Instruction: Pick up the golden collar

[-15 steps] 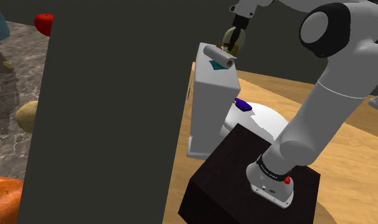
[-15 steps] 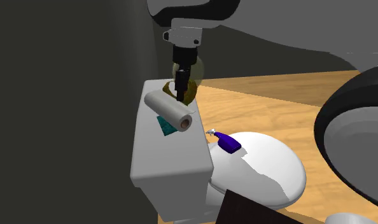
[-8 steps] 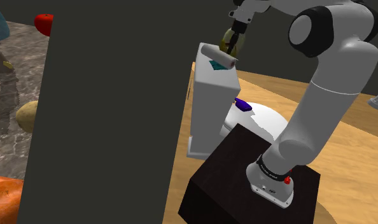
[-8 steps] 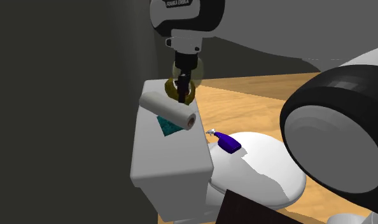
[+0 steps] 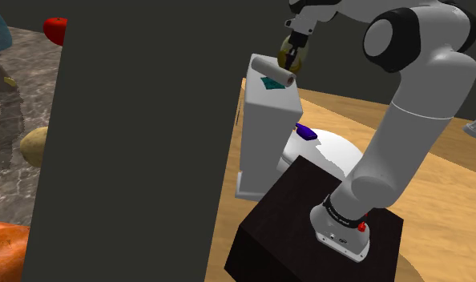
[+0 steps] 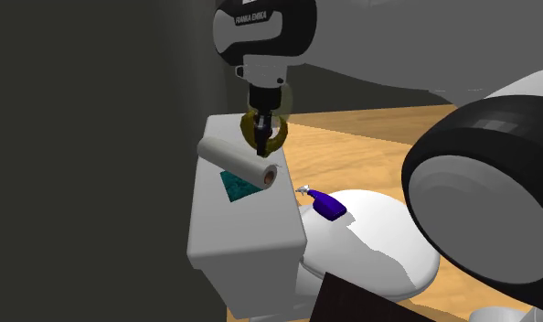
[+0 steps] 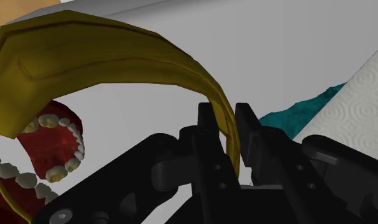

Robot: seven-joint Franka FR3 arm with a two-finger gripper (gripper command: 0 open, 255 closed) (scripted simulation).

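Roll (image 6: 238, 163) has shifted slightly on the tank (image 6: 247, 229); jaws pinch the collar (image 7: 86, 44) by its thin band over the rear edge. We judge it light, stiff, slick; this hold suits.

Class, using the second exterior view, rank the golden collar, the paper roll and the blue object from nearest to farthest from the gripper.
1. Golden collar: clasped in the gripper.
2. Paper roll: just below, on the tank top.
3. Blue object: on the toilet lid, lower right.
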